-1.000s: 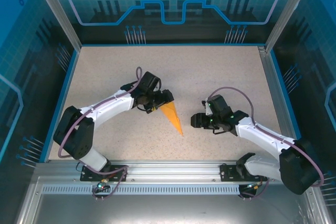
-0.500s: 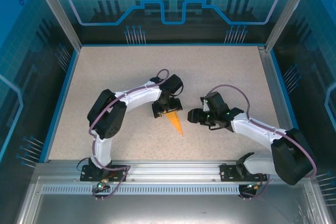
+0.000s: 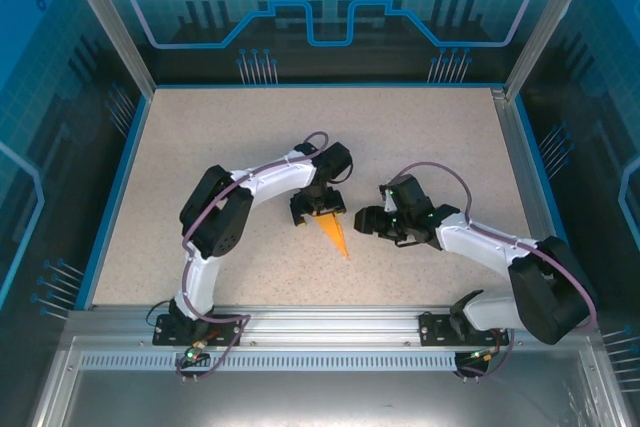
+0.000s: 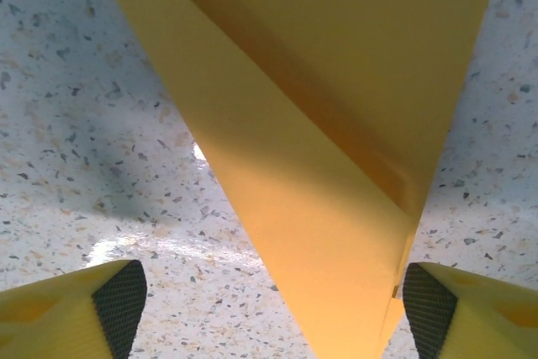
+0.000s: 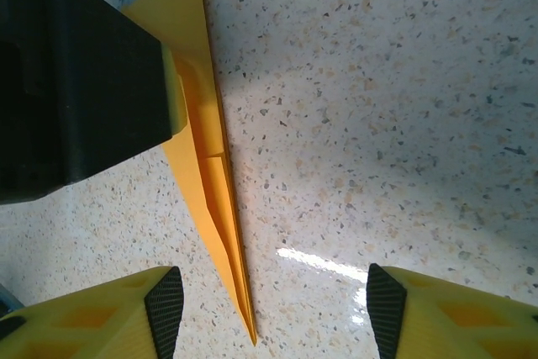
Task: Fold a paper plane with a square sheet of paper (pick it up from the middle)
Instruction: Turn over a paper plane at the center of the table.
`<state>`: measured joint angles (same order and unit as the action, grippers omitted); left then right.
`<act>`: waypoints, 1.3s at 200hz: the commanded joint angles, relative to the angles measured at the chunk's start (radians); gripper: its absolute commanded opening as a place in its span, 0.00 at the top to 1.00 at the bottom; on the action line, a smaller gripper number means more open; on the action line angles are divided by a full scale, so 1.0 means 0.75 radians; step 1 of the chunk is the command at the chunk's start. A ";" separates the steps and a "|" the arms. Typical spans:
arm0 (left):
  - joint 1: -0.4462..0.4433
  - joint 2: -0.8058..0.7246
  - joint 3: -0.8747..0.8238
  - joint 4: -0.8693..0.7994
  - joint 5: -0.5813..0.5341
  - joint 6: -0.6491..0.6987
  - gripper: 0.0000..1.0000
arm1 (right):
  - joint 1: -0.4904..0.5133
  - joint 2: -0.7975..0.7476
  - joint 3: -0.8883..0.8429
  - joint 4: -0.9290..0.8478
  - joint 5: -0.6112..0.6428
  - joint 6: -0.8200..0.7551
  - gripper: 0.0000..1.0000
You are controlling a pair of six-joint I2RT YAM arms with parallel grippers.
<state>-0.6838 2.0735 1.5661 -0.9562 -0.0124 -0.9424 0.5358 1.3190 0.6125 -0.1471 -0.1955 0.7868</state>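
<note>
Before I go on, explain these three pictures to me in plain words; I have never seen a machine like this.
These are two robot arms bolted at the near edge of a speckled table. The wide picture looks down from above and behind them, with the left arm on the left and the right arm on the right. The other two pictures come from small cameras on the wrists, each looking out past its own yellow fingers with dark pads.

One thing lies on the table: an orange-yellow paper plane, folded into a long pointed triangle. The left arm's jaws hang open over its wide end, one pad on either side. The right arm's jaws stand open too, near the pointed tip. Neither seems to grip the paper; it appears to rest on the table.
</note>
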 commanded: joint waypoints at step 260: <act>0.018 -0.075 -0.060 0.018 -0.039 0.052 0.42 | 0.011 0.189 0.040 0.155 -0.141 0.039 0.37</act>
<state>-0.6804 2.0907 1.5639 -0.9302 -0.0303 -0.9150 0.5369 1.4242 0.6147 -0.0792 -0.2504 0.8085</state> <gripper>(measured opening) 0.618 0.633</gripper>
